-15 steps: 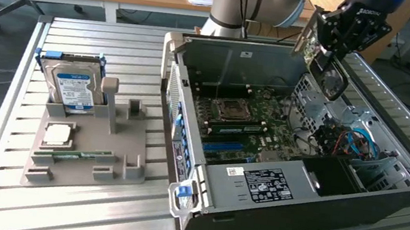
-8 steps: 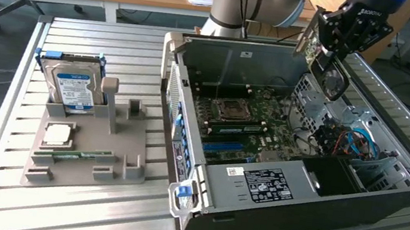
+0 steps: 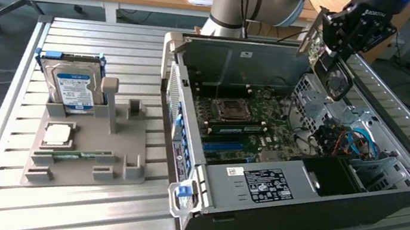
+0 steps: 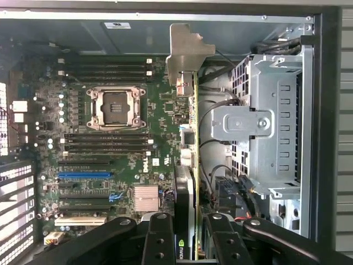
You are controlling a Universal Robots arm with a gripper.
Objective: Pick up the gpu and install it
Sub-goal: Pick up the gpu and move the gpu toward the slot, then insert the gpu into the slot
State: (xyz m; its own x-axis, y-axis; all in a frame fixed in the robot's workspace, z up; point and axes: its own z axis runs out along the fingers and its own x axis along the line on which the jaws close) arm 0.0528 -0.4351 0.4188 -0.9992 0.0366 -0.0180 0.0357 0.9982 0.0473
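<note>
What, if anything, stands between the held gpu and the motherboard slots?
Nothing visible does. The gripper holds the gpu above the open case, and the motherboard below lies uncovered. Loose cables run beside the drive cage, off to one side of the gpu.

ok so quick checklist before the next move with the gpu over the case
1. gpu gripped in the hand: ok, one finger on each side of the card.
2. gpu clear of the case: ok, it hangs above the open interior.
3. card lined up with the blue slot: not ok, it runs crosswise to the slot and sits off to one side.
4. blue slot free: ok, it looks empty.
5. black cables by the drive cage clear of the card: cannot tell.
</note>
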